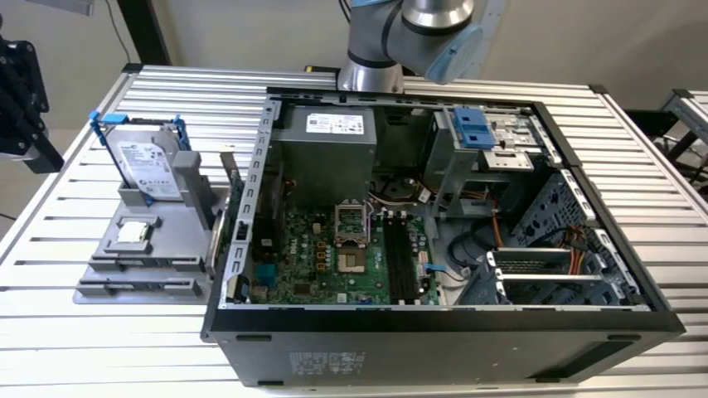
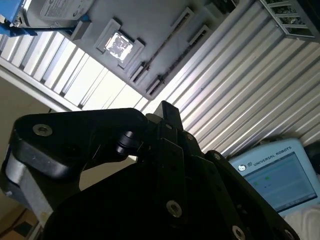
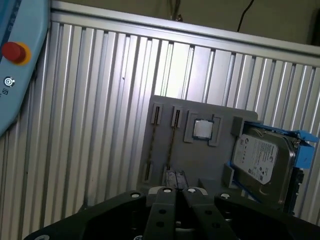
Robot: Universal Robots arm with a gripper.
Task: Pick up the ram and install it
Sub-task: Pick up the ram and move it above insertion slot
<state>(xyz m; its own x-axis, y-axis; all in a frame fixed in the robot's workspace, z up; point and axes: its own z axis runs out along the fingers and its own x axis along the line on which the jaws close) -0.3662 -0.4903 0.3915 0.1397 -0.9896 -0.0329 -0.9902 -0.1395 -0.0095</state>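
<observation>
The ram (image 3: 171,145) stands on edge in a slot of the grey holder tray (image 3: 210,112), so it shows as a thin strip. In the second wrist view the ram (image 2: 167,41) runs beside the small square chip. In the exterior view the ram (image 1: 230,178) stands at the tray's front. My gripper (image 3: 175,176) hovers high above the tray, well apart from the ram, with its black fingers together and nothing between them. From the side, the gripper (image 2: 167,107) looks the same. The black motherboard slots (image 1: 404,261) lie inside the case.
A silver hard drive (image 3: 260,162) in a blue frame and a square processor chip (image 3: 202,129) share the tray. A light-blue pendant (image 2: 272,175) with a red button lies on the slatted metal table (image 1: 99,348). The arm (image 1: 409,25) rises behind the case.
</observation>
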